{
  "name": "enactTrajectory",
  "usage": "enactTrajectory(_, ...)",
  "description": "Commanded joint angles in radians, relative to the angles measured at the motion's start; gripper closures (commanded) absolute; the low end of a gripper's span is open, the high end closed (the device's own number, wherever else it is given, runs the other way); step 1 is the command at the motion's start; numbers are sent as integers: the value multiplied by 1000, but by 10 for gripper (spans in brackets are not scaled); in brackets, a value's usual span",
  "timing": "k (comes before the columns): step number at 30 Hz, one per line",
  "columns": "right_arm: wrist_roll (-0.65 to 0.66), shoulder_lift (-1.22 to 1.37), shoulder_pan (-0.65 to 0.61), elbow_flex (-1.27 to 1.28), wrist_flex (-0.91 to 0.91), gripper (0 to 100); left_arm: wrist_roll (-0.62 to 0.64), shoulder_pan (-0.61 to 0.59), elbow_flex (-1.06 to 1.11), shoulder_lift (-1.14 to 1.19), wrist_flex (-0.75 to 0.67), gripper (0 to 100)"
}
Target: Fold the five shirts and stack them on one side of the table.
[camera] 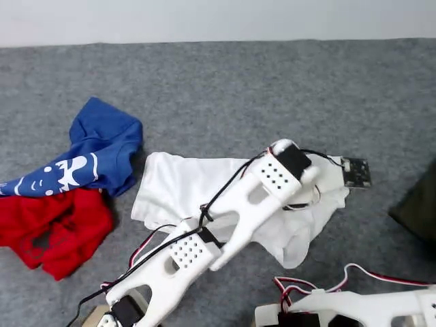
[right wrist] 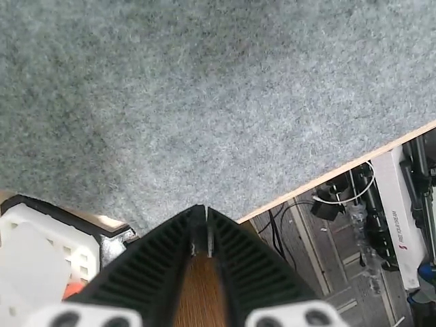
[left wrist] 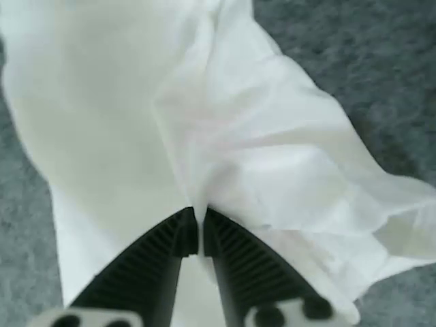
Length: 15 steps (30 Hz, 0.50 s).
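A white shirt (camera: 177, 184) lies crumpled in the middle of the grey felt table (camera: 272, 88). My left arm (camera: 259, 191) stretches across it from the near edge to its right part. In the left wrist view my left gripper (left wrist: 198, 221) is shut on a raised fold of the white shirt (left wrist: 102, 122). A blue shirt (camera: 102, 146) with a white print lies bunched at the left, and a red shirt (camera: 58, 228) lies just in front of it. My right arm (camera: 368, 310) rests low at the near right. My right gripper (right wrist: 206, 228) is shut with nothing in it.
A dark green cloth (camera: 419, 208) pokes in at the right edge. The far half of the felt is bare. In the right wrist view the table's wooden edge (right wrist: 327, 178) runs close by, with cables and gear on the floor beyond.
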Motion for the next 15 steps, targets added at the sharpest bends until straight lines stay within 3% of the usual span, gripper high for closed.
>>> enactTrajectory(1, 5, -24, 1, -6, -1, 988, -5, -37, -36, -69, -37, 997)
enactTrajectory(15, 5, -25, -18, -6, 76, 987, -5, -41, -42, -69, -158, 997)
